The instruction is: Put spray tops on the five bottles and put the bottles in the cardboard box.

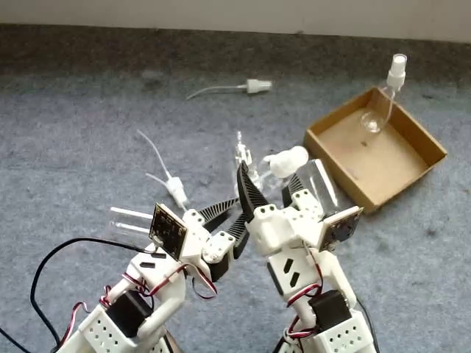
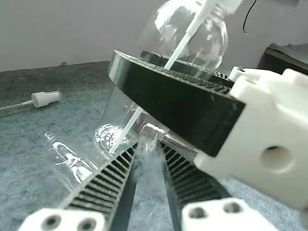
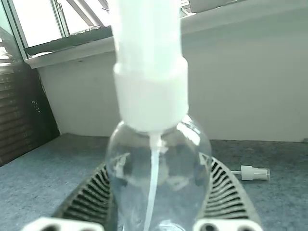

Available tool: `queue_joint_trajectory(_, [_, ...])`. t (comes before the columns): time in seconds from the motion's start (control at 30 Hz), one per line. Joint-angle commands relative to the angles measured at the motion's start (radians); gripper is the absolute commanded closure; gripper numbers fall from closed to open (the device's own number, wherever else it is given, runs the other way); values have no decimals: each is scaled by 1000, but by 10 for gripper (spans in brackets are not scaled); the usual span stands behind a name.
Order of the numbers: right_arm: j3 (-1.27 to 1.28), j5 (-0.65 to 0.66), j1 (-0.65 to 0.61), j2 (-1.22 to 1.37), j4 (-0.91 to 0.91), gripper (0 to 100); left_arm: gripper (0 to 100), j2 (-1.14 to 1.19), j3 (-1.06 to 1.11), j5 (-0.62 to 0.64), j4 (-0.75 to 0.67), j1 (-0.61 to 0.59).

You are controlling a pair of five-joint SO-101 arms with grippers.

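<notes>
The right end effector (image 3: pixel 159 197) clamps the bottle (image 3: pixel 159 173), spray top (image 3: pixel 150 72) fitted, above the table (image 1: pixel 73 132) just beside the box (image 1: pixel 335 173). The left end effector (image 2: pixel 147 151), nearly closed, holds nothing. A second bottle (image 1: pixel 375 121), topped, stands in the box.

Spray top (image 3: pixel 150 72) cropped (blurred too); bottle (image 3: pixel 159 187) cropped.
</notes>
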Motion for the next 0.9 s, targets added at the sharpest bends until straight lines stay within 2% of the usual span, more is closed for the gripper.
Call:
queue_joint_trajectory(0.0, [150,-5,-24,-18,7,900,995,-4,22,11,-29,-25])
queue_joint_trajectory(0.57, [147,-5,-70,-18,7,900,995,-4,22,11,-69,-27])
queue_joint_trajectory(0.87, [148,-5,-74,-18,7,900,995,-4,22,11,-72,-120])
